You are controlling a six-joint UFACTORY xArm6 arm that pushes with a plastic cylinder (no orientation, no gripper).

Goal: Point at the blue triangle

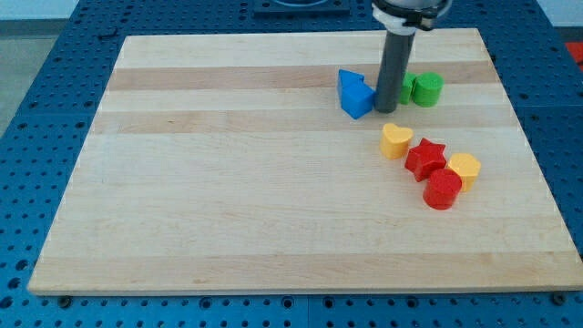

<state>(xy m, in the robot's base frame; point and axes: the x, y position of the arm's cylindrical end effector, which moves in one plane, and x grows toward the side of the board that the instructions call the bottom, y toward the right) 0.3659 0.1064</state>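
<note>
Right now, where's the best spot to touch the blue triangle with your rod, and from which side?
Its right face, from the view's right. My tip already sits beside the blue cube in front of it, and that face is broad. The green blocks behind the rod crowd that side, though.

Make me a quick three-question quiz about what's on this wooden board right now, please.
1. True or false: my tip is beside the blue triangle, on the triangle's right in the view.
2. Which block lies closest to the view's bottom? A) yellow heart B) red round block C) green round block
3. Fill in: the red star sits between the yellow heart and the ____ block near the view's right.

Key: 1 false; 2 B; 3 yellow.
</note>
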